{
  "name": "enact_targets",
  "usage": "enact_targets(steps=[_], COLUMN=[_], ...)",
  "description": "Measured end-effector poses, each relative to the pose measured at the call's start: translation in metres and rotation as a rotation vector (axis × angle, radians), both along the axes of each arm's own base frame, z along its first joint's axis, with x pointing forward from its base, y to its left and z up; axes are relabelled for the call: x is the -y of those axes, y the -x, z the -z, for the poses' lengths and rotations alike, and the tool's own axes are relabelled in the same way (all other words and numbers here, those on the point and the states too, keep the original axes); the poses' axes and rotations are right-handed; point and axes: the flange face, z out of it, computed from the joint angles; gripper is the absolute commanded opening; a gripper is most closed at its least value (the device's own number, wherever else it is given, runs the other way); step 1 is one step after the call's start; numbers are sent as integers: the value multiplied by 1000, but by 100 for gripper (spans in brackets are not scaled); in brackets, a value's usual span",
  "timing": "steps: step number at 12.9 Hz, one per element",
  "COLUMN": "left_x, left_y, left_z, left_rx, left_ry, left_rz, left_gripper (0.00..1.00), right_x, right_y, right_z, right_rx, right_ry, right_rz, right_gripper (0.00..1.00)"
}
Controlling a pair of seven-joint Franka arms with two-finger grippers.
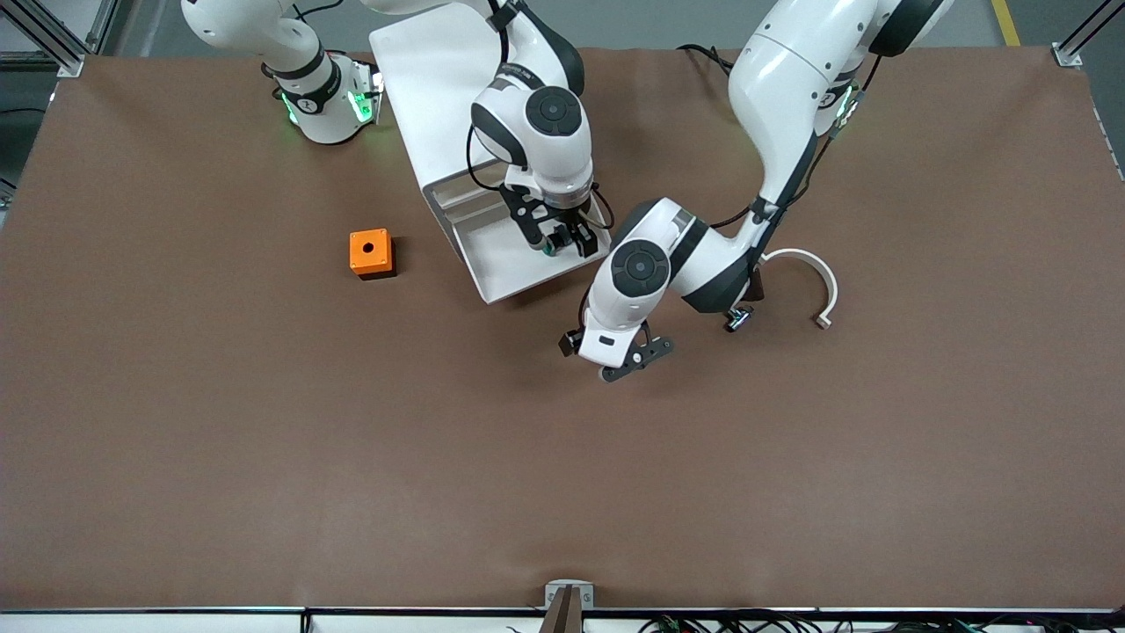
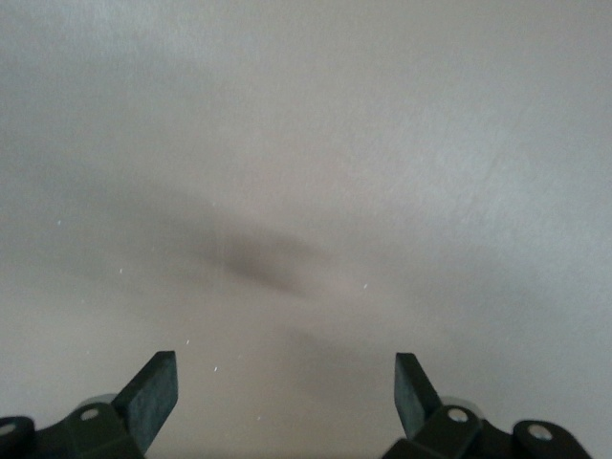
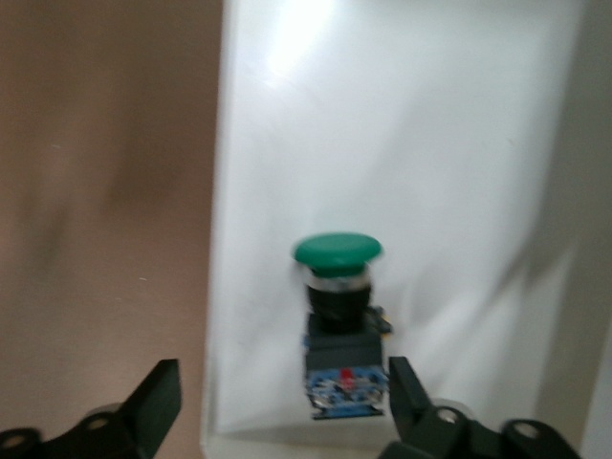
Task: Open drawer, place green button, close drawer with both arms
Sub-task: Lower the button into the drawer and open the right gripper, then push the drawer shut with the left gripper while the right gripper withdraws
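Spreading across the brown surface (image 1: 176,422), the scene centres on the cabinet (image 1: 431,79), whose drawer (image 1: 501,272) stands pulled out to take a part. The right end effector (image 1: 562,239) hangs over it, fingers wide, the button (image 3: 337,325) lying in the drawer between them, apparently released. The left end effector (image 1: 635,359), also wide and empty, waits over bare surface near the drawer front, probably to push it shut.

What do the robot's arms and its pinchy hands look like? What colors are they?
Both arms are glossy white and rounded, with black bands and round dark caps at the joints. Green lights glow on the right arm's base, and thin black cables run along both. The left gripper and right gripper are black, with two flat jaws each.
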Motion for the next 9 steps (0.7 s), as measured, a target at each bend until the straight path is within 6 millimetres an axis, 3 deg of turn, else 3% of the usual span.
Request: enact_targets(steps=[2,5,9], left_x=[7,21,22], left_y=[17,53,63], left_z=[5,15,18], left_rx=[-15,-43,-51], left_ry=[-14,-43,-53], left_rz=[24,63,69], left_gripper=[100,100,100], right_x=[18,63,162], right_y=[-29,-76,-142], right_z=[-12,-35,-88], right_rx=[-4,-64,-74], right_ry=[14,48,16], right_rz=[-127,-411,-679], right_gripper=[100,100,100])
